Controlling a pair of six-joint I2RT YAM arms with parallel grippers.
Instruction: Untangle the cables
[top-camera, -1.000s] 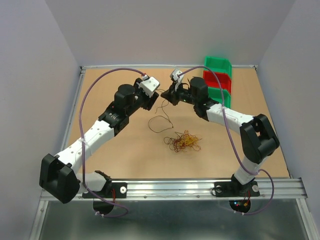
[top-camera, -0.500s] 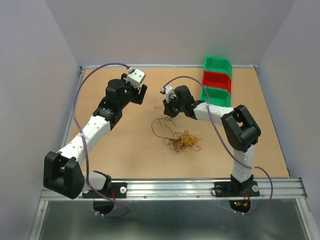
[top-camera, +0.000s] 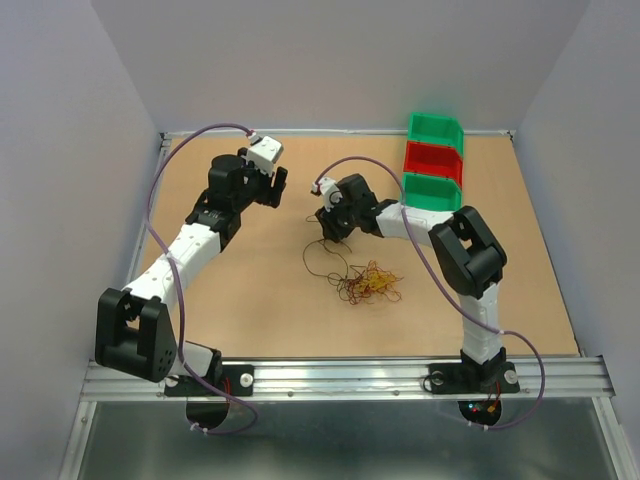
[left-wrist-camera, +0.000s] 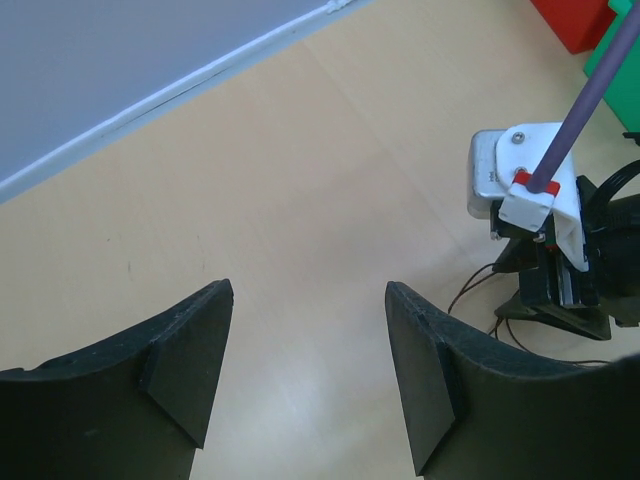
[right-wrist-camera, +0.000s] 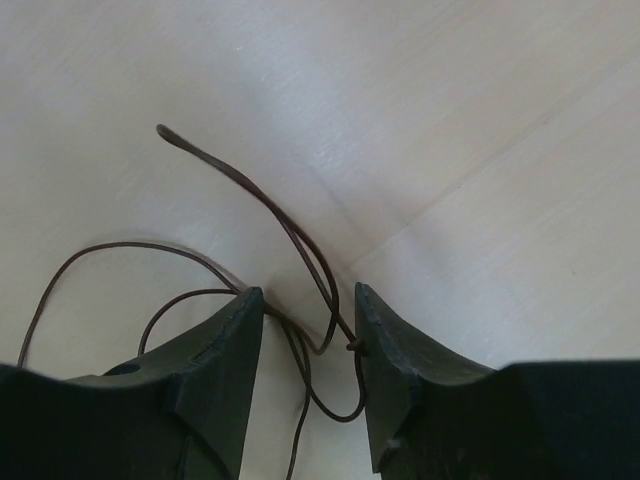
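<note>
The cables (top-camera: 370, 283) lie as a small knot of red, orange-yellow and dark wire on the table (top-camera: 250, 290), near its middle and in front of both arms. One dark brown strand (top-camera: 322, 258) is drawn out of the knot toward the far side. The right gripper (right-wrist-camera: 307, 300) is down at the table over the far end of this strand. Its jaws stand apart with two runs of wire passing through the gap, which is far wider than the wire, so nothing is pinched. The left gripper (left-wrist-camera: 310, 300) is spread wide and empty over bare table, well apart from the knot. In my judgement the wire is very light, springy and slick. It will probably drag the whole knot if pulled fast, and it may slip from any grip short of a full close. The soundest hold looks to be the free strand near where it leaves the knot, with the knot pinned by the other arm. The crossings inside the knot cannot be resolved from overhead, and how many wires it holds cannot be counted. The wrist view cuts the strand off behind the fingers. The contents of the bins (top-camera: 434, 160) at the far right cannot be made out.
</note>
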